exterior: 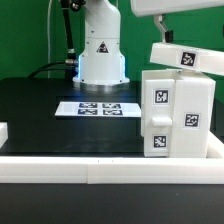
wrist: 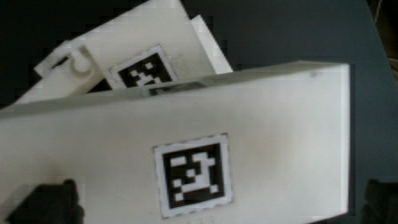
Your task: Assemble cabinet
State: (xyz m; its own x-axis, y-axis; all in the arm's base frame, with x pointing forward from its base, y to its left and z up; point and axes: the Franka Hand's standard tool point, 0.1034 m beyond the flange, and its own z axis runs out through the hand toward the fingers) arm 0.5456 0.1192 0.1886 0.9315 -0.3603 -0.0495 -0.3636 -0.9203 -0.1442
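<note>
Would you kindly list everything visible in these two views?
large white plastic cabinet box with black-and-white tags: one, white, exterior view's right.
flat white tagged panel: one, white, tilted above the cabinet box.
small white piece: one, white, exterior view's left edge.
marker board: one, white, table centre.
black table: one, black, underneath.
long low white rail: one, white, front edge.
robot arm base: one, white, behind marker board.
gripper: one, dark fingers flanking the panel.

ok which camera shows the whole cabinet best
The exterior view: the cabinet stands whole on the black table at that view's right, with a tilted white panel above it. The wrist view shows only a close-up of white tagged faces, too cropped to show its shape.
</note>
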